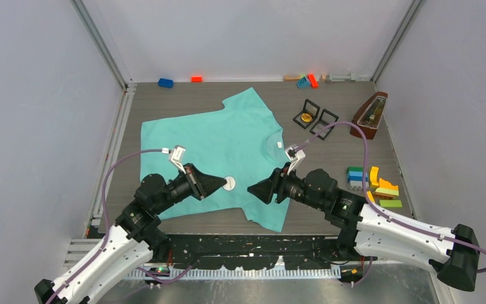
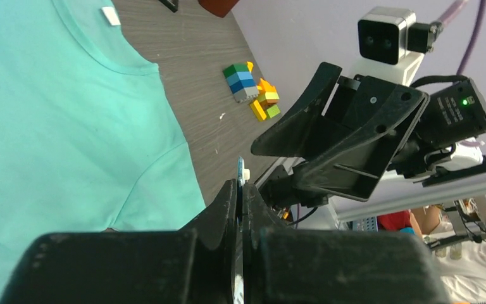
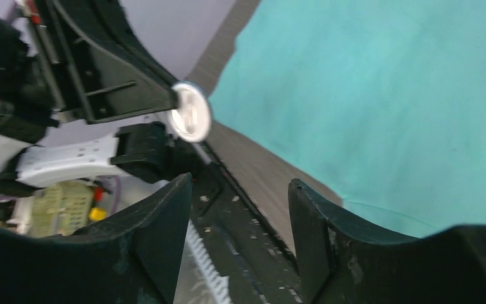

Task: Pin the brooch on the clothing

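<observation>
The clothing [image 1: 215, 145], a turquoise T-shirt, lies flat on the table with its neck to the right; it also fills much of the left wrist view [image 2: 50, 107] and the right wrist view [image 3: 386, 95]. High above the shirt's lower part, my left gripper [image 1: 223, 183] is shut on the brooch [image 1: 229, 183], a small round white disc. In the left wrist view the brooch [image 2: 241, 170] stands edge-on out of the shut fingertips of the left gripper [image 2: 240, 187]. My right gripper [image 1: 251, 189] faces it a short way off, open and empty. In its own view the brooch [image 3: 190, 113] is above and left of the right gripper [image 3: 240, 183].
A pile of coloured bricks [image 1: 376, 187] lies right of the shirt. Two black frames [image 1: 313, 116], one with a gold coin, and a brown wooden metronome [image 1: 370, 115] stand at the back right. Small blocks [image 1: 307, 80] line the back wall.
</observation>
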